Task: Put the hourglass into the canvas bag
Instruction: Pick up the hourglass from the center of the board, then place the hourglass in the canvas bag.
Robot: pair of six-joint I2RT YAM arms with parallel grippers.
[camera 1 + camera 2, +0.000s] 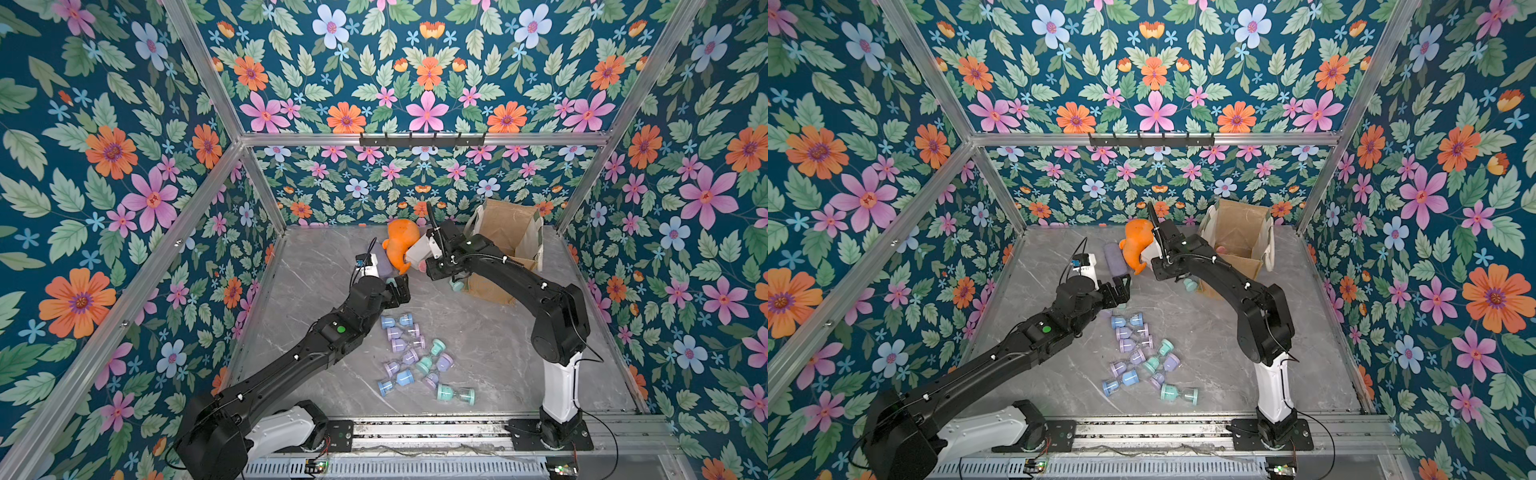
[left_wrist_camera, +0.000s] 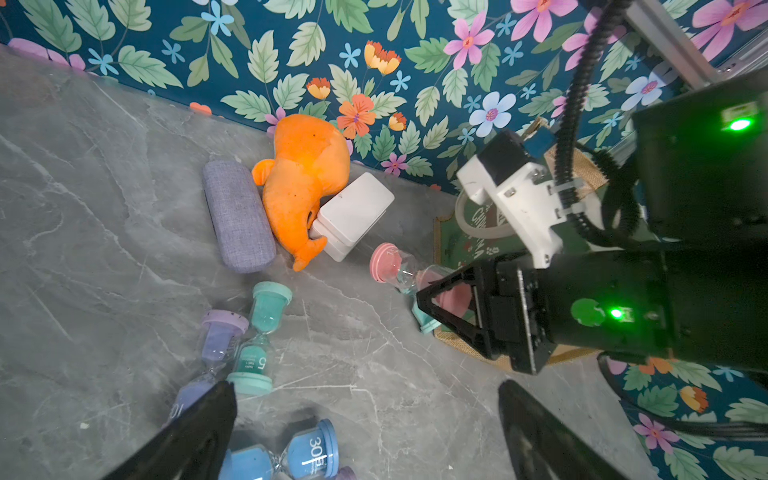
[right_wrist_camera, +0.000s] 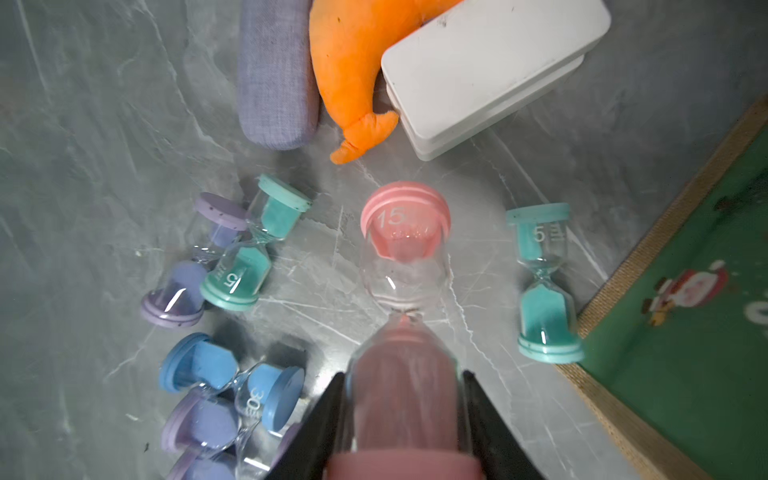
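plainly, the right claw (image 3: pixel 403 374) is pinched narrow on one bulb of the hourglass (image 3: pixel 405 249), whose near cap is cut off by the frame edge; whether its far cap, marked 15, touches the table (image 3: pixel 104 104) cannot be told. in both top views that claw is buried under its own wrist and only a pink sliver shows. the hourglass is outside the bag (image 1: pixel 507 232), near its front face, with a teal hourglass (image 3: pixel 544 282) lying between it and the bag's foot. the left wrist view hides most of the bag behind the right arm. the left claw (image 2: pixel 365 386) stands wide, holding nothing, its fingers cut off at the frame edge. the hourglass is clear glass, pinched at the waist, with pink sand and round ribbed caps. the bag is boxy, coarse tan jute, upright with its mouth open and a green printed front panel. the table is grey, veined like marble. a smooth white round-cornered box (image 2: pixel 353 212) touches an orange plush (image 2: pixel 303 183), and beside that lies a long woven grey-purple case (image 2: pixel 239 216). a heap (image 1: pixel 415 361) of blue, purple and teal hourglasses lies nearer the arm bases.
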